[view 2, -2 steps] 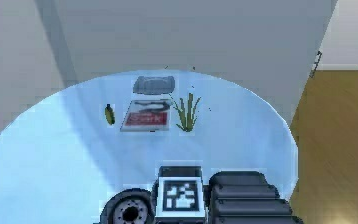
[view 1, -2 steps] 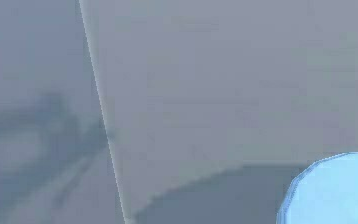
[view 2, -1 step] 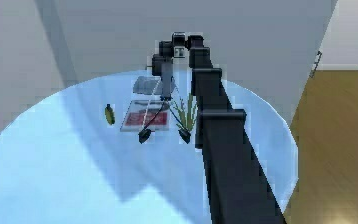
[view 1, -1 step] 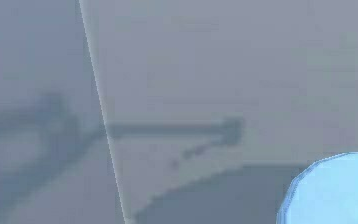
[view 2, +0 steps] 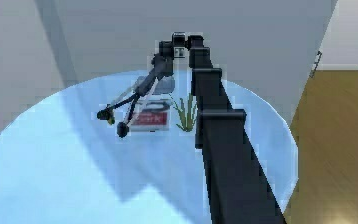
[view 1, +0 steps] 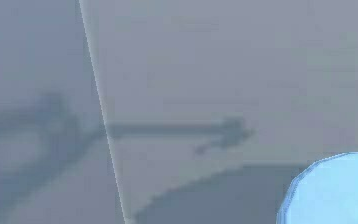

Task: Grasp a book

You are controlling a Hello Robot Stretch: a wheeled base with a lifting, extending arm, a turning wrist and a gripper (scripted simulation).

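Blue table (view 2: 47, 150), book (view 2: 150, 117) (print unreadable), plant (view 2: 111, 117) nearby

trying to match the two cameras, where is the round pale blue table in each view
forward view: the round pale blue table is a curved piece in the bottom right corner.
arm side view: its top spans the lower picture, under the dark square arm bar.
shared landmark: the plain grey wall behind the table in both.
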